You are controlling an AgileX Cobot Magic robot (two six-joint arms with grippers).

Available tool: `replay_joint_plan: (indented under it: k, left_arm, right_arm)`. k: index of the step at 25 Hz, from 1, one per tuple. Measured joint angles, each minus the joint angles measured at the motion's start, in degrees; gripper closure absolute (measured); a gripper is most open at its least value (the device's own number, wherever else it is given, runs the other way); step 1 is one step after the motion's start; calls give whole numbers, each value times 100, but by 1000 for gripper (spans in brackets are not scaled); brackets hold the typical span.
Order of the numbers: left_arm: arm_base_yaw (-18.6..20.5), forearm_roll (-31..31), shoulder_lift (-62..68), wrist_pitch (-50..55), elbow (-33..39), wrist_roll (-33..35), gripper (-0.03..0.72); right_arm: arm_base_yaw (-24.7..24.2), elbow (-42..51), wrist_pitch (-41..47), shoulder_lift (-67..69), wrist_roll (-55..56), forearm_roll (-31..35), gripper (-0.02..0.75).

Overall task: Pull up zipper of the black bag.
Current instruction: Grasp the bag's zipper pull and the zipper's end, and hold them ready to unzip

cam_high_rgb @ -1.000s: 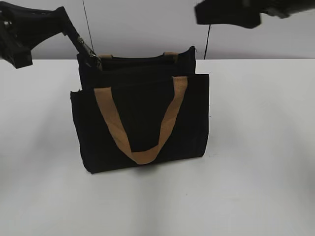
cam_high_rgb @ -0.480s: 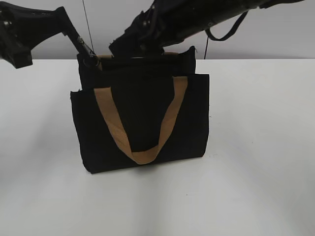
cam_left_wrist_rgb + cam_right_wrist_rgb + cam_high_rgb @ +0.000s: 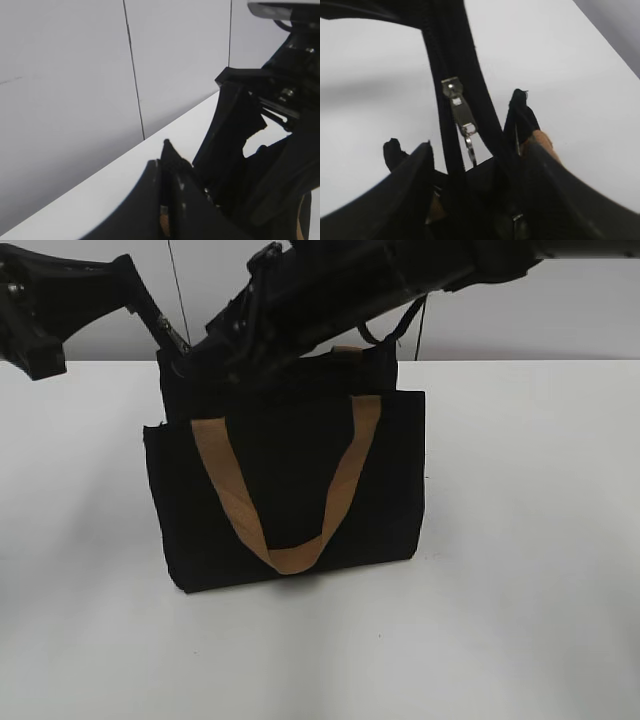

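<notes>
The black bag (image 3: 290, 490) stands upright on the white table with a tan handle (image 3: 285, 510) hanging down its front. My left gripper (image 3: 178, 346) is at the bag's top left corner, and in the left wrist view (image 3: 167, 157) it is shut on a tip of the black fabric. My right gripper (image 3: 218, 348) reaches across over the left end of the bag's top. In the right wrist view it (image 3: 477, 150) is open, with a finger on each side of the zipper (image 3: 440, 65). The silvery pull (image 3: 460, 110) lies just ahead of the fingers, untouched.
The white table (image 3: 520, 540) extends around the bag on all sides. A grey wall (image 3: 300, 300) with vertical seams stands behind it. The right arm (image 3: 280, 150) crowds the right of the left wrist view, close to the left gripper.
The right arm has swung down and to the left from the top right, and now lies over the bag's top near the left gripper. The left arm and the bag have stayed put.
</notes>
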Motion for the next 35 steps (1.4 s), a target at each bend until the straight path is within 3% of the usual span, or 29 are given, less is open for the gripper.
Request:
replay_joint_plan:
  k: [12, 18, 35]
  left_arm:
    - [0, 2, 0, 84, 0, 0, 688]
    - [0, 2, 0, 88, 0, 0, 688]
    - [0, 2, 0, 88, 0, -5, 688]
  right_arm:
    - [212, 0, -551, 149, -276, -17, 437]
    - [212, 0, -230, 120, -276, -72, 473]
    - [212, 0, -417, 114, -271, -397, 485]
